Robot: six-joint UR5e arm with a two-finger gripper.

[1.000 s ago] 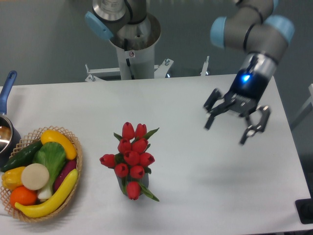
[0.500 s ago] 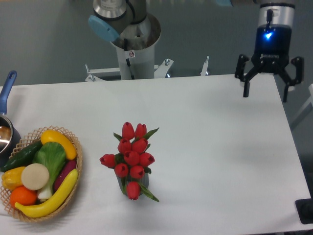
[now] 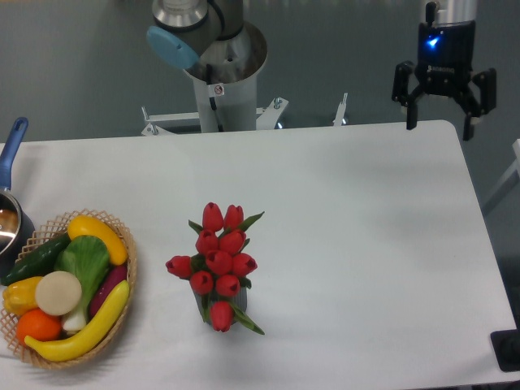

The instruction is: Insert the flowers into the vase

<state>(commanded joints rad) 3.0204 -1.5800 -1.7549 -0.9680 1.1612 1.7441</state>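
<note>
- White tabletop (image 3: pixel 349 244) is being viewed from above against a grey backdrop.
- The flowers (image 3: pixel 218 262) are being held upright in the vase (image 3: pixel 236 302), near the middle of the front edge; only a dark sliver of the vase is being shown beneath the blooms.
- A basket (image 3: pixel 130 268) of vegetables is being kept at the front-left corner, with a blue-handled pot (image 3: pixel 11 175) at the left edge.
- The gripper (image 3: pixel 443 120) is being held spread apart and empty above the back-right corner.
</note>
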